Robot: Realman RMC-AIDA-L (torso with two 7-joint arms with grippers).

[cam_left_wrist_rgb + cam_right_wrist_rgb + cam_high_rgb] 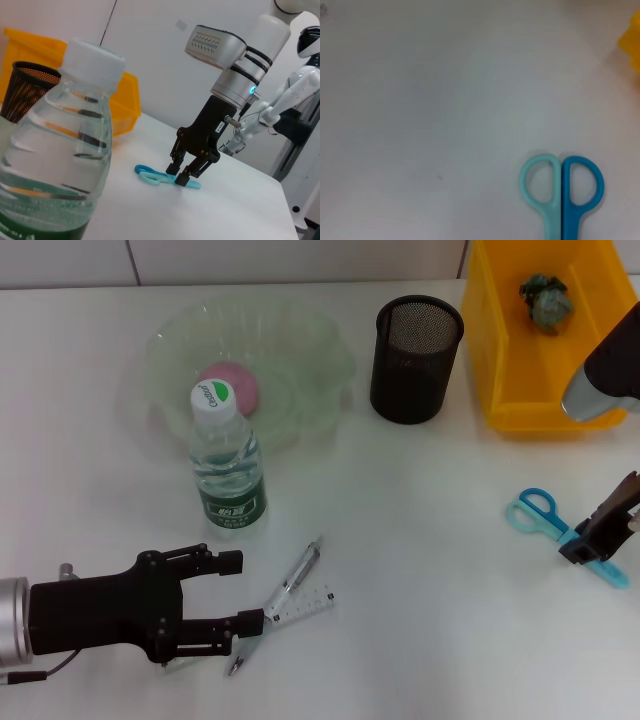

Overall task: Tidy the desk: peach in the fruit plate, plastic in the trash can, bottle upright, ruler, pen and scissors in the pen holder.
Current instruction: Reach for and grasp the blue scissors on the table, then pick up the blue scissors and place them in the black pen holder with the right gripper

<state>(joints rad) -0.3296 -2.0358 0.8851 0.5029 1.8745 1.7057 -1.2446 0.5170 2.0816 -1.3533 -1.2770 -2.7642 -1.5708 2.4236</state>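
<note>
Scissors [565, 534] lie flat on the table [420, 540]; right gripper [186, 171], fingers closed on the blades (handles free), has yet to lift them.

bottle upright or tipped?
Upright. The bottle stands on its base on the desk in front of the fruit plate, white cap on top.

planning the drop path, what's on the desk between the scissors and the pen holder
Nothing: in the head view the desk is bare between the scissors and the pen holder. The right gripper is down at the scissors' blades.
</note>
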